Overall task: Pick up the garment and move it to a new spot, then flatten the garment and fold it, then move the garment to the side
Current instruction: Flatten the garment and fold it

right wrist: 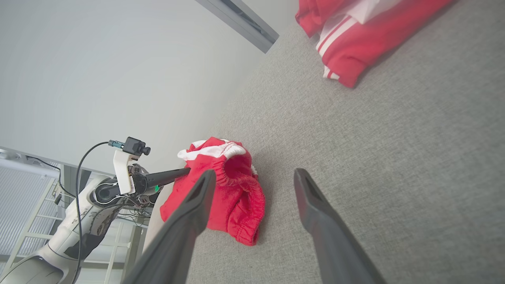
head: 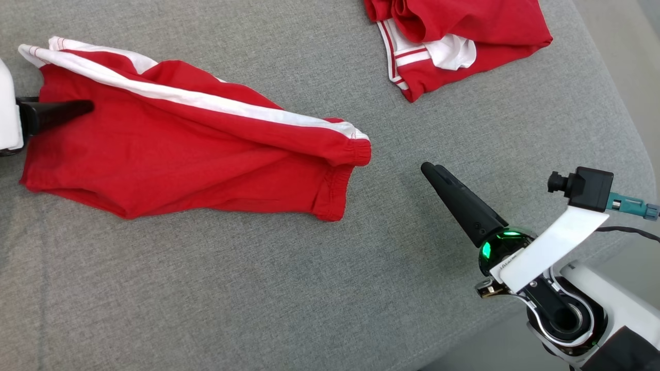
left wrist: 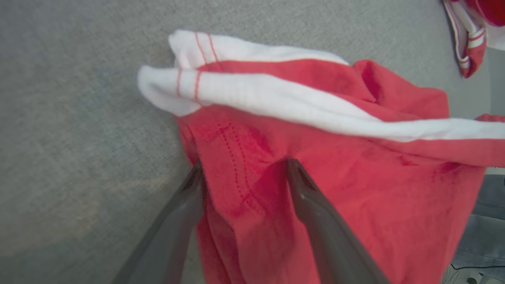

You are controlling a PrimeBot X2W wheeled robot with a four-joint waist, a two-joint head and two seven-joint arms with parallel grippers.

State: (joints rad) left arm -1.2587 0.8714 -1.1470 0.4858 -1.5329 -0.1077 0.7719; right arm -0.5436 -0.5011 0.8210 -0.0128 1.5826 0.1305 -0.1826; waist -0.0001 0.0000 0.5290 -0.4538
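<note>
On the grey cushion [head: 258, 288], the right claw [right wrist: 254, 172] hovers open near the elastic waistband [head: 340, 180] of soft, limp red shorts [head: 191, 149]; the left claw [left wrist: 244, 163], open, straddles the opposite hem [left wrist: 227, 150], apparently not pinching it. Waistband and hem offer the firmest holds. Another red garment [head: 464, 36] lies beyond.

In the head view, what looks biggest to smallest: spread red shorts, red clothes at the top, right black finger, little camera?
1. spread red shorts
2. red clothes at the top, partly cut off
3. right gripper's finger
4. little camera
</note>
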